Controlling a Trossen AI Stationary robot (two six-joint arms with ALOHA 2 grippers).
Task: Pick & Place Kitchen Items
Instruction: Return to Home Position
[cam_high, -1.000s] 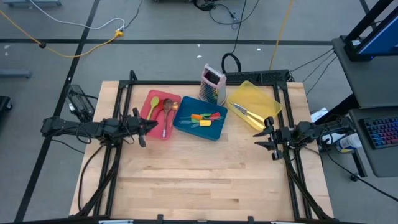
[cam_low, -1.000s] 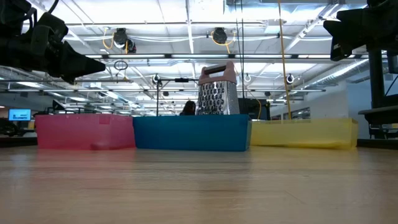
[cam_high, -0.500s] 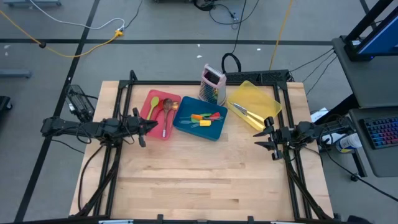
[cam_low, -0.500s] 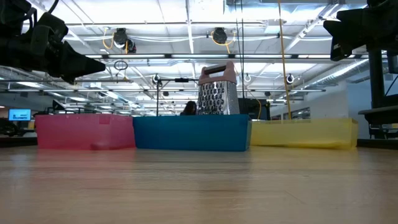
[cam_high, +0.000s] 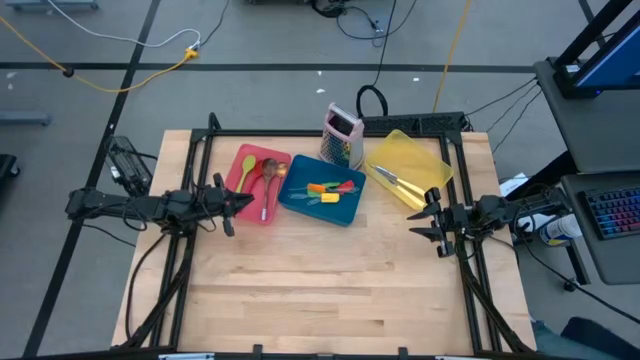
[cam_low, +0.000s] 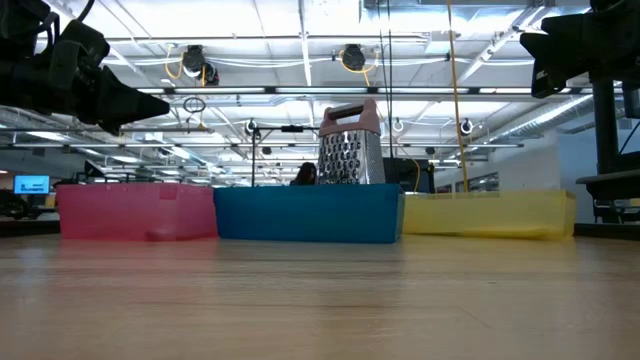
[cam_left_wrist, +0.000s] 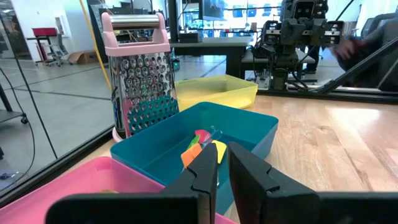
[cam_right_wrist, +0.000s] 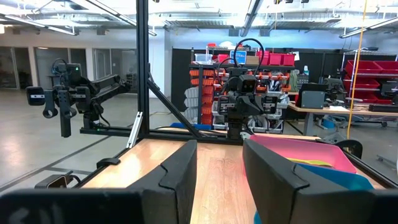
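Wooden table (cam_high: 330, 280): three trays (cam_high: 346, 214) holding utensils (cam_high: 322, 189), one grater (cam_high: 342, 136), two arms (cam_high: 130, 207).

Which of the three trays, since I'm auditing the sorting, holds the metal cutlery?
The flat yellow plastic tray, rightmost in the high view: metal cutlery lies in it. The red plastic tray holds spoons, the blue plastic tray coloured spatulas.

The high camera looked straight down on the whole desk (cam_high: 330, 290) from well above. The low camera sat at desk-top level, facing the room behind. The left wrist camera looked past the left end effector (cam_left_wrist: 222, 150) toward the nearby box grater (cam_left_wrist: 140, 81). The right wrist camera looked past the right end effector (cam_right_wrist: 219, 146) across the desk. High, low and left wrist views shared the box grater.
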